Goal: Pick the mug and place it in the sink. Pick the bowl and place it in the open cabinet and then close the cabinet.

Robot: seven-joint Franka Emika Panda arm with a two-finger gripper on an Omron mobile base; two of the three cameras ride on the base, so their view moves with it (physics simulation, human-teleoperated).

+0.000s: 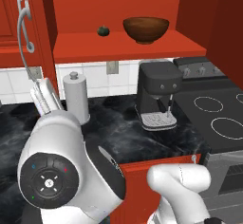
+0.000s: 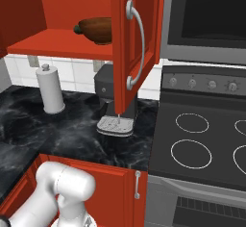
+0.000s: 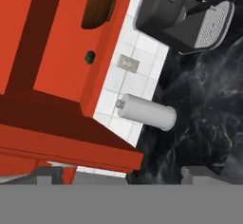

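1. Bowl: the wide, round, dark brown wooden bowl [image 1: 145, 29] sits upright on the red inner shelf [image 1: 128, 46] of the red upper wall cabinet [image 1: 121, 2]. It already rests inside, so the placing step reads as done. In the hand view it shows at 12 o'clock [image 3: 98, 4].

2. Small dark green round object [image 1: 103, 30]: on the same shelf, at 9 o'clock of the bowl and apart from it. Leave it alone.

3. Step in hand, as judged: closing the cabinet. Both doors stand open: the left red door [image 1: 21, 14] with its long curved silver handle [image 1: 23, 26], and the right red door [image 2: 137, 38] with its curved silver handle [image 2: 137, 48].

4. Fingers [image 3: 121, 174]: released and spread wide, grasping nothing. Their two dark tips rise at 6 o'clock of the hand view, beneath the cabinet.

5. Method: push flat against a door's outer face near its free edge, following the hinge arc. Take one door at a time.

6. Hazards below: a grey cylindrical paper-towel roll [image 1: 77, 98] and a dark grey coffee machine [image 1: 158, 92] stand on the black marbled table [image 1: 118, 133]. Keep the arm high above them.

7. Mug and sink: cannot tell where they are.
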